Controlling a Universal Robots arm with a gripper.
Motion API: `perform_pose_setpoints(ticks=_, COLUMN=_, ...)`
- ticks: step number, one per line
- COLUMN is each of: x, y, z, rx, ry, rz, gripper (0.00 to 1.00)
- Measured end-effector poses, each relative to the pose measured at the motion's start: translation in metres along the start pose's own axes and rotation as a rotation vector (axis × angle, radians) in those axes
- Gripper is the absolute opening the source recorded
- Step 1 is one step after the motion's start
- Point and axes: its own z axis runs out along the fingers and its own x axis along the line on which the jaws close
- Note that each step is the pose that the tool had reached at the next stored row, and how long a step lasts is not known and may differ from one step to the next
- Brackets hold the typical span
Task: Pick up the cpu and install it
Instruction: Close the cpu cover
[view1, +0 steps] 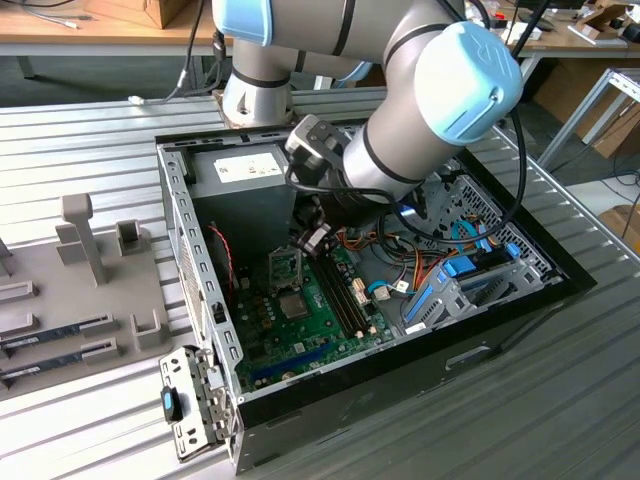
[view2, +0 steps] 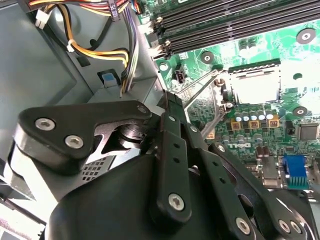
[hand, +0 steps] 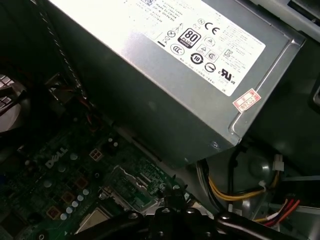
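Grey metal power supply (hand: 165, 85) with certification label (hand: 200, 40) and red-white sticker (hand: 247, 100), above the green motherboard (hand: 65, 180). Yellow, black and red wires (hand: 240, 192) emerge beneath its corner. Black gripper linkage (hand: 175, 222) overlaps the board's edge.

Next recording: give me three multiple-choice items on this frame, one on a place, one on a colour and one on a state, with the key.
1. Where is the gripper?
A. Over a grey tray
B. Inside the computer case, above the motherboard
C. Above bare table outside the case

2. What colour is the motherboard?
A. Red
B. Black
C. Green

3. How is the computer case?
A. Open, insides exposed
B. Closed by a panel
C. Turned upside down

Key: B, the exterior view shows the arm reaching down into the case. C, the board shows green in the exterior view. A, the board and the cables lie in plain sight.
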Motion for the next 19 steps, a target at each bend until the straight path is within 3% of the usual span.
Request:
perform_pose_setpoints(ticks=12, x=0.0043, y=-0.0041, z=-0.0046, rx=0.0000, ry=0.0000, rz=0.000, gripper=0.11)
perform_pose_setpoints(ticks=19, x=0.0102, y=-0.0090, z=-0.0069, rx=0.0000, ry=-0.0001, rz=0.000, gripper=0.11)
